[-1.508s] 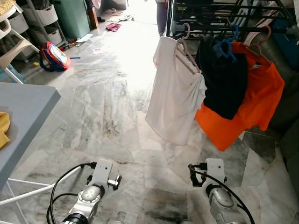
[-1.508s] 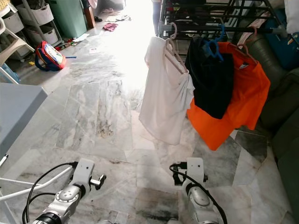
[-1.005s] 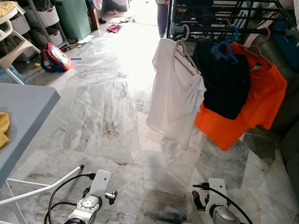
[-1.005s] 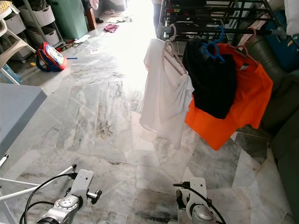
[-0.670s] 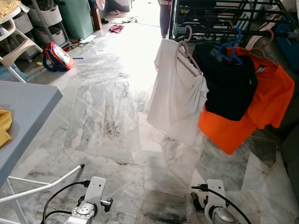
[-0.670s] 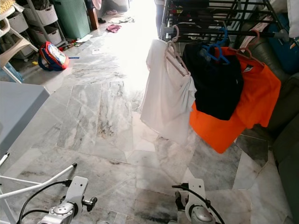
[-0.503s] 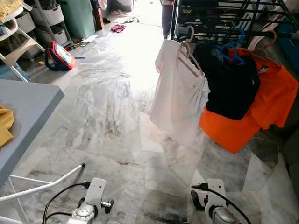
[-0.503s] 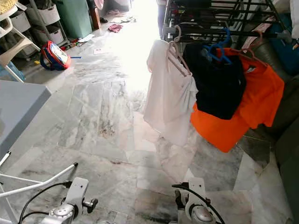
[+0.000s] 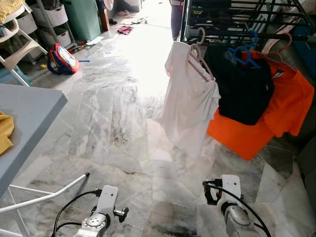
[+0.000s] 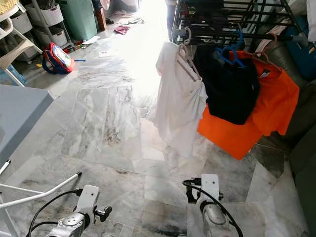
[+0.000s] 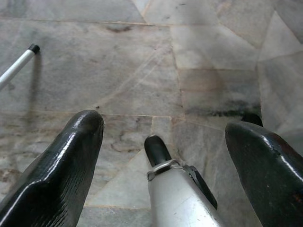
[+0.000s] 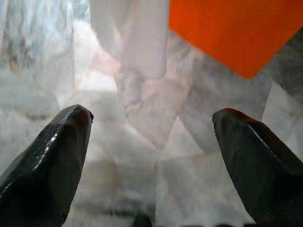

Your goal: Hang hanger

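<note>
Apparently the hanging step is done: the pale plastic hanger [image 9: 200, 57] carrying a white shirt [image 9: 190, 106] hangs on the black metal drying rack [image 9: 232, 22]. Below the rack, left gripper [image 11: 165, 142] and right gripper [image 12: 151, 142] are spread, empty; next probably reaching toward the hanging clothes with the right one.

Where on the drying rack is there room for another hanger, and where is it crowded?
The rack's front rail is crowded: white shirt, black garment and orange shirt overlap. Bare marble floor lies between grey table and white shirt.

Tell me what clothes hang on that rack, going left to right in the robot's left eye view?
White shirt → black garment on a blue hanger → orange T-shirt, all hanging on the black drying rack.
</note>
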Controlling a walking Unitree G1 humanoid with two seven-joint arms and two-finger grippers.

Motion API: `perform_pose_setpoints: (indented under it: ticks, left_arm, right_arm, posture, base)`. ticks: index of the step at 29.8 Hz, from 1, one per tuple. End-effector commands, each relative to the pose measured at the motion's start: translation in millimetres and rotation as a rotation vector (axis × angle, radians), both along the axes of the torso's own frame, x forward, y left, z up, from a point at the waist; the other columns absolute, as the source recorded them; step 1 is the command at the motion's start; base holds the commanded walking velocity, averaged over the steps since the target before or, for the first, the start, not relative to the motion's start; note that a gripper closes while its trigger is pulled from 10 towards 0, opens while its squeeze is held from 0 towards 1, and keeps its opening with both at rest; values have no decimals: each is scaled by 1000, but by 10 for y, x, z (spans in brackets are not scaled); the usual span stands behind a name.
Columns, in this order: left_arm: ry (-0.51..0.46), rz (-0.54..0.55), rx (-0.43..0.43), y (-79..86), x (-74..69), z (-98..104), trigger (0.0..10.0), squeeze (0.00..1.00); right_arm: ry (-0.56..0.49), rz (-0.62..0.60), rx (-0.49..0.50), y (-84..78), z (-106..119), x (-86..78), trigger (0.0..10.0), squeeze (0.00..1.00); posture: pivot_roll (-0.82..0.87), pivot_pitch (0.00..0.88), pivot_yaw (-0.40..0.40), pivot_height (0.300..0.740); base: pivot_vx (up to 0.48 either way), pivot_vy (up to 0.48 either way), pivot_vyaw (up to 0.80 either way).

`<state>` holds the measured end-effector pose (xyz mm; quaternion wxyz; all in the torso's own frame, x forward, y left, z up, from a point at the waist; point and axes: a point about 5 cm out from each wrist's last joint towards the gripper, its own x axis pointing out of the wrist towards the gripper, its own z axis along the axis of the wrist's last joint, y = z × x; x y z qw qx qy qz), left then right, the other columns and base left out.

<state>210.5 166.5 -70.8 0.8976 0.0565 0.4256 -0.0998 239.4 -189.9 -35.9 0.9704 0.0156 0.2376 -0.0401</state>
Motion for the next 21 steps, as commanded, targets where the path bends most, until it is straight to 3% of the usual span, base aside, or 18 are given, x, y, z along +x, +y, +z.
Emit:
perform_pose_setpoints:
  ticks: [1, 5, 8, 14, 21]
  left_arm:
    - [16, -8, 2, -4, -44, -26, 10000, 0]
    - [20, -4, 5, -20, -53, -34, 10000, 0]
    - [21, 62, -10, 10, -55, -35, 10000, 0]
    - [10, 15, -37, -57, -17, -14, 10000, 0]
    - [-26, 23, -73, -124, 54, 29, 10000, 0]
  right_arm:
    - [-20, -22, 7, -40, 6, -28, 10000, 0]
    - [-59, -11, -6, -85, 44, -38, 10000, 0]
    - [-66, 33, -32, -109, 61, -40, 10000, 0]
    - [-184, -30, -9, -158, 257, 106, 10000, 0]
    - [-273, -34, 0, -111, 386, 66, 10000, 0]
  posture:
    - [-216, 65, 22, 740]
    - [-205, 52, -6, 740]
    - [-208, 56, -2, 740]
    - [-226, 70, 35, 740]
    - [-238, 85, 31, 740]
  base:
    - [285, 0, 0]
    - [307, 0, 0]
    - [314, 0, 0]
    - [349, 0, 0]
    - [356, 0, 0]
